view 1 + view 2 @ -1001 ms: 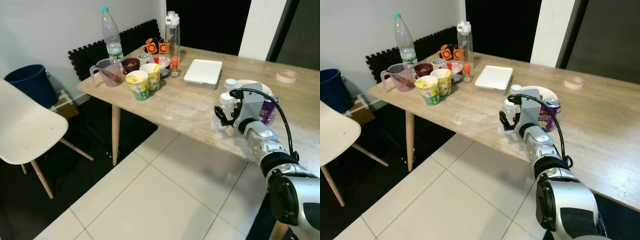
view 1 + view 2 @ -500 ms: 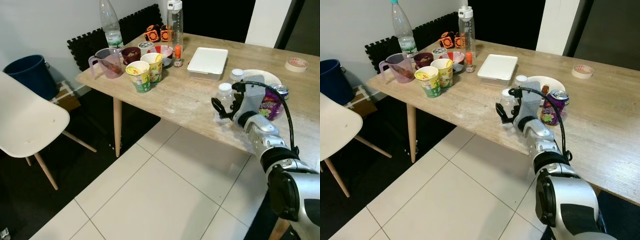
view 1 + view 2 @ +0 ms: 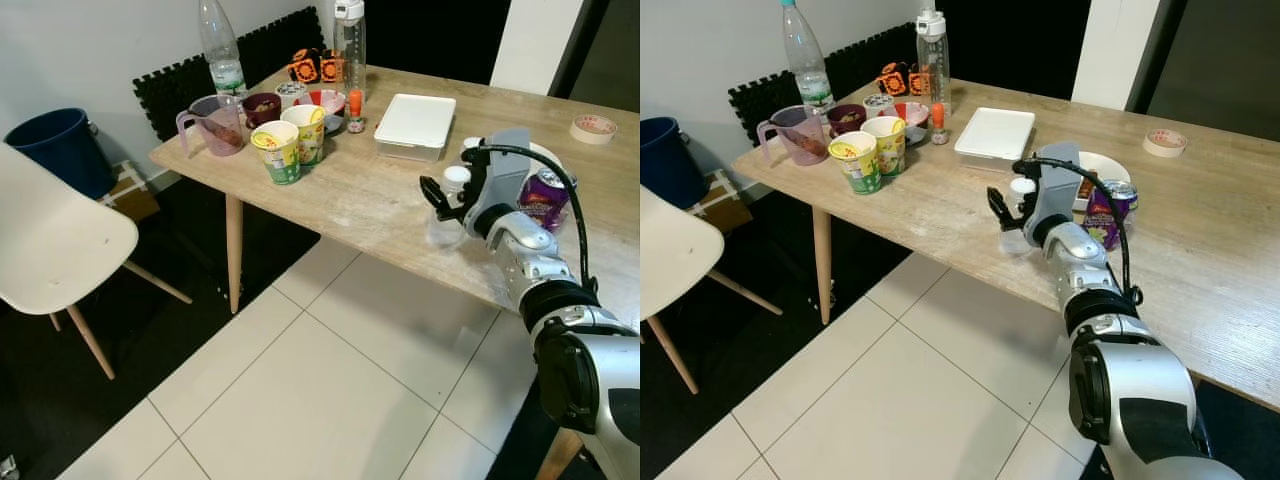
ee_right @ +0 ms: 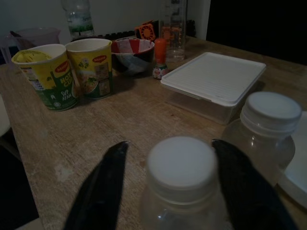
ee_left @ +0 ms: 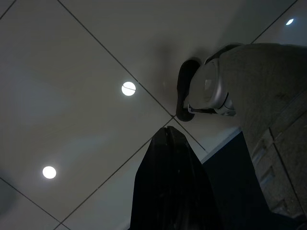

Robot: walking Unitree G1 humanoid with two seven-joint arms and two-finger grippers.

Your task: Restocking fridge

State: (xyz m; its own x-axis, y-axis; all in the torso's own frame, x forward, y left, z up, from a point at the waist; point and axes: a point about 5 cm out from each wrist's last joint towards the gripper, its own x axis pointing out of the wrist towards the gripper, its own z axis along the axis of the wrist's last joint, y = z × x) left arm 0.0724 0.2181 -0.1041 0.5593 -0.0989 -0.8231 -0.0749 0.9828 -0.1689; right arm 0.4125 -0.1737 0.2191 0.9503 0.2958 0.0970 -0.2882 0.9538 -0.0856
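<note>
Right wrist view: small clear plastic bottle with white cap (image 4: 181,168) sits between the spread fingers of the right gripper (image 4: 168,184), near table edge (image 3: 330,225). Pick step; next: close, lift. Left gripper (image 5: 168,184) idle, pinched together.

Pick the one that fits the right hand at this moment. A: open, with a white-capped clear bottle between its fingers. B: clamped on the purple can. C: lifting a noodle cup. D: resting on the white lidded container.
A: the right hand is open, its fingers either side of the near white-capped bottle.
</note>
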